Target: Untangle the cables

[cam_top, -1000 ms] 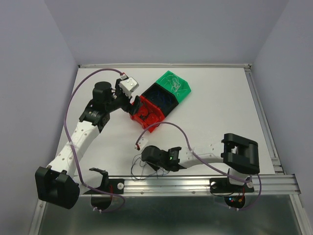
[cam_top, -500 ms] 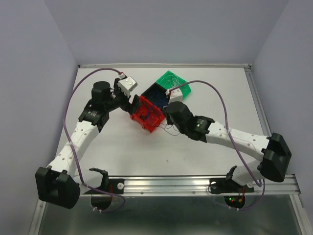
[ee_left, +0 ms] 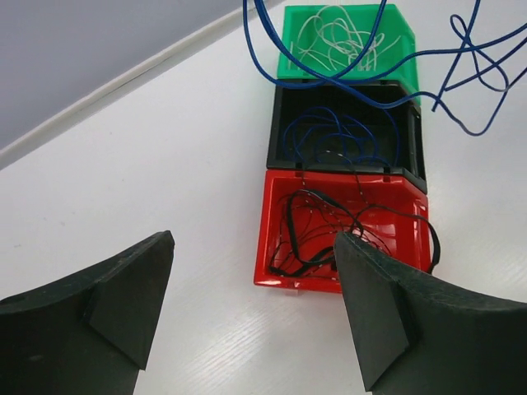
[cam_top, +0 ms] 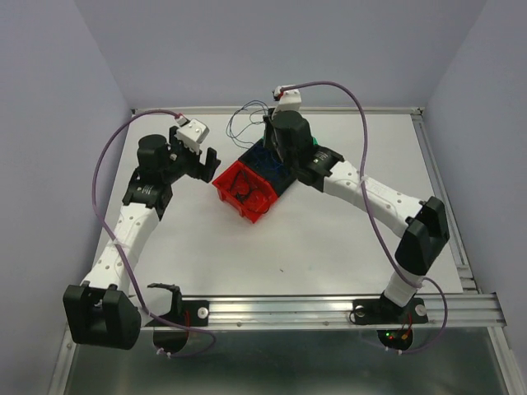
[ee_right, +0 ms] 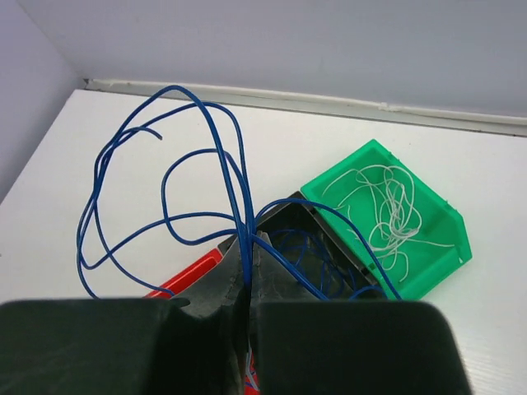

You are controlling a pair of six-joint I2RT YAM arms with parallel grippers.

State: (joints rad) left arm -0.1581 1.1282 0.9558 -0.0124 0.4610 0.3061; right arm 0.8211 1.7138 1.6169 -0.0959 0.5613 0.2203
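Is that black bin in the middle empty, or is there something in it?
Not empty. In the left wrist view, the black bin holds loose loops of blue cable lying on its floor.

Three open-top bins stand in one row on the white surface [cam_top: 329, 247], their walls touching. The row runs diagonally from the middle of the surface toward its far edge. The red bin [ee_left: 268, 239] is nearest, the black bin [ee_left: 278, 132] is in the middle and the green bin [ee_left: 402, 37] is farthest. A raised lip [cam_top: 370, 109] borders the far edge. An aluminium rail [cam_top: 313, 309] runs along the near edge. Plain pale walls [cam_top: 288, 49] enclose the far, left and right sides.
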